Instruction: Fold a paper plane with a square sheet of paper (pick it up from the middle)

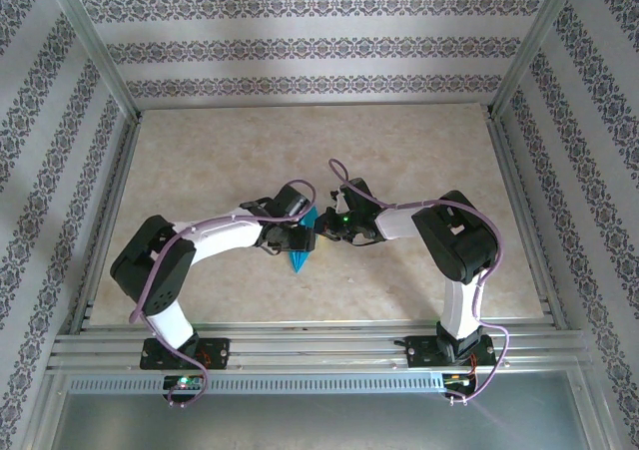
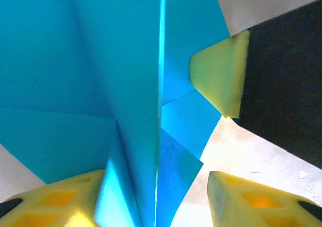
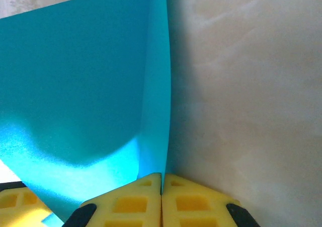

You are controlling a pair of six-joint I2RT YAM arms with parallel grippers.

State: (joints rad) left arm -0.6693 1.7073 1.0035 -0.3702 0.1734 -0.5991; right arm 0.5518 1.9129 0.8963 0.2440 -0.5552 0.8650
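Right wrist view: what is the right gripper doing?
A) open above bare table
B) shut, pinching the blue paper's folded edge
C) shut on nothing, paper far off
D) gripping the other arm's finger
B: the right gripper has its jaws pressed together, with the upright fold of the teal paper caught in the seam between them.
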